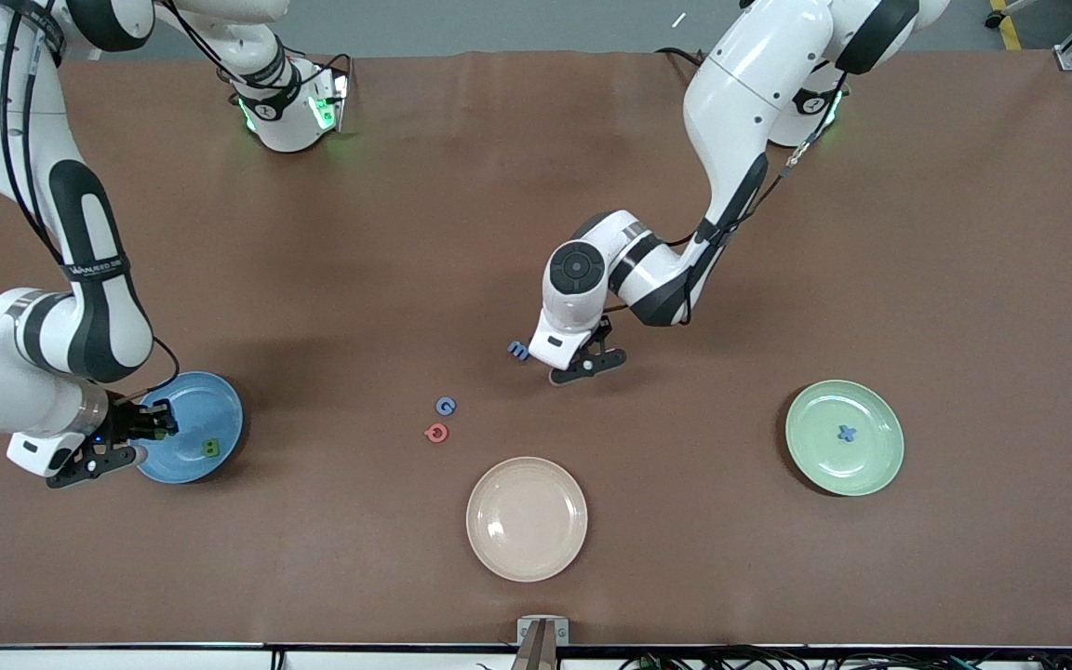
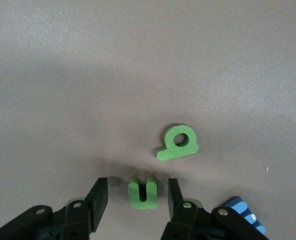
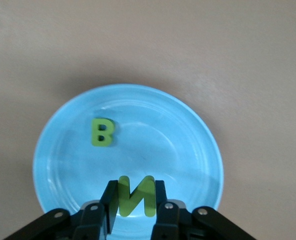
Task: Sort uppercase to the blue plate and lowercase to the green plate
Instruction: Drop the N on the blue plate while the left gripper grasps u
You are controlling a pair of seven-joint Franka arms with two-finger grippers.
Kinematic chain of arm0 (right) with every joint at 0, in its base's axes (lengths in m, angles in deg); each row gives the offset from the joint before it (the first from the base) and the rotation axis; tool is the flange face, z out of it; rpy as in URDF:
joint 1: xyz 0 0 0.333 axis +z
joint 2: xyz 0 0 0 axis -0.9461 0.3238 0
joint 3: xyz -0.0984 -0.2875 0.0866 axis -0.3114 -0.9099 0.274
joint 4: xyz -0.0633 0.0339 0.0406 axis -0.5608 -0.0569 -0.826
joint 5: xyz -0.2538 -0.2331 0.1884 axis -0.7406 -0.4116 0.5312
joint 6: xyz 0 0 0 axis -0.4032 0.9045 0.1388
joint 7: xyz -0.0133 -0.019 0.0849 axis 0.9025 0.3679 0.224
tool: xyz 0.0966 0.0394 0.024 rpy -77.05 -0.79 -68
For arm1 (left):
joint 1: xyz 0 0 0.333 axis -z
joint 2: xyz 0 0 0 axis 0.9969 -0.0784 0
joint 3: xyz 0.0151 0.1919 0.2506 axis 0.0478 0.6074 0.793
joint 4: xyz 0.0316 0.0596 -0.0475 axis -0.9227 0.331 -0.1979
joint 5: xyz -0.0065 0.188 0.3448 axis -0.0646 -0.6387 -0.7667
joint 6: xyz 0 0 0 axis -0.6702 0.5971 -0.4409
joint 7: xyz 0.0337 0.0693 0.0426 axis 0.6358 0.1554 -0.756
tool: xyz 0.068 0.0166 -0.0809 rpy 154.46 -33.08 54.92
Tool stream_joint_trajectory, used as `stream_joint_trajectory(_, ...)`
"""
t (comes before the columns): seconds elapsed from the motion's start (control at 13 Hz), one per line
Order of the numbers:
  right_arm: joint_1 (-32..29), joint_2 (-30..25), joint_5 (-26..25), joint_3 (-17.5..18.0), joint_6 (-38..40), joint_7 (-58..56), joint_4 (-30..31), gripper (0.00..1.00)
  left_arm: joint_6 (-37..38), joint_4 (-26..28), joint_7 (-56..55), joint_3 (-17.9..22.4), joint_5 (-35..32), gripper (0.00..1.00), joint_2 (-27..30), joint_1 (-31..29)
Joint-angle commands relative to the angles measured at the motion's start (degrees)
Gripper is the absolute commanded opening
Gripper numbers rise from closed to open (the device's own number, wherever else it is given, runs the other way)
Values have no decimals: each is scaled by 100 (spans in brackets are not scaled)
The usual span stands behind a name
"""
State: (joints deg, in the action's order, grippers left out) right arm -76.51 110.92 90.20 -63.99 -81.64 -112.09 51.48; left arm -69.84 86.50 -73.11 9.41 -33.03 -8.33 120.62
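The right claw (image 3: 132, 202) hangs over the blue plate (image 1: 220, 409), which sits at the right arm's end of the table (image 1: 406, 233). Its fingers (image 3: 109, 197) flank a green N (image 3: 136, 196), touching its sides; they grip it above the plate. A green B (image 1: 210, 448) lies flat in the same plate. The right arm's forearm band carries white lettering too small to read.

The left claw (image 2: 137, 200) is down at the table near its middle, partly spread, its fingers (image 2: 98, 197) on either side of a green n (image 2: 143, 192) with gaps showing, so nothing is clenched. A green b/q-shaped letter (image 2: 179, 142) lies just beside it, and a blue m (image 1: 518, 350) rests near the claw.

A blue G (image 1: 445, 406) and a pink-red Q (image 1: 436, 433) lie side by side on the bare table, nearer the front camera. The green plate (image 1: 871, 465) at the left arm's end holds a blue x (image 1: 846, 433). A cream plate (image 1: 499, 549) sits nearest the front camera.
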Motion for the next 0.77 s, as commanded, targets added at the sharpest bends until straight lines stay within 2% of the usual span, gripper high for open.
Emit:
stream_joint_trajectory(0.0,-41,-44,-83,137,-56,-12,77,100,81,-53,-78,49,58,52,-27,92)
stream_joint_trajectory(0.23,326,-62,-39,181,-47,512,-71,100,81,-62,-78,49,58,33,-19,83)
stream_joint_trajectory(0.54,1398,-44,-30,181,-55,2891,-151,100,80,-53,-34,58,49,6,-2,31)
stream_joint_trajectory(0.61,1723,-44,-30,181,-56,3454,-151,100,133,-45,-34,58,49,2,34,-4)
stream_joint_trajectory(0.69,1978,-44,-22,181,-64,3895,-151,100,325,-44,-17,75,40,2,182,-66)
